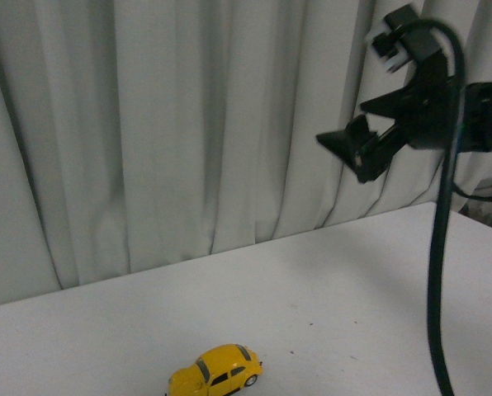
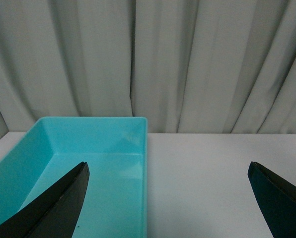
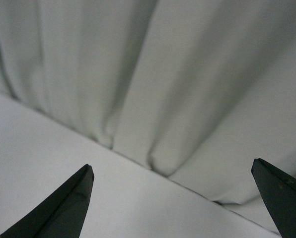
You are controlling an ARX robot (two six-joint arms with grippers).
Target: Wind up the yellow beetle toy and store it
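Note:
The yellow beetle toy (image 1: 215, 373) stands on its wheels on the white table (image 1: 337, 289), at the near edge of the front view. It shows in neither wrist view. My right gripper (image 1: 339, 121) hangs high above the table at the upper right, far from the toy. It is open, and in its wrist view the right gripper (image 3: 172, 165) has nothing between its fingers. The left gripper (image 2: 168, 168) is open too, held over the table beside a teal bin (image 2: 93, 131), with one finger (image 2: 63, 203) over the bin's inside. The left arm is outside the front view.
The teal bin looks empty inside. A grey-white curtain (image 1: 172, 124) hangs along the table's far edge. A thick black cable (image 1: 436, 289) drops from the right arm to the lower right of the front view.

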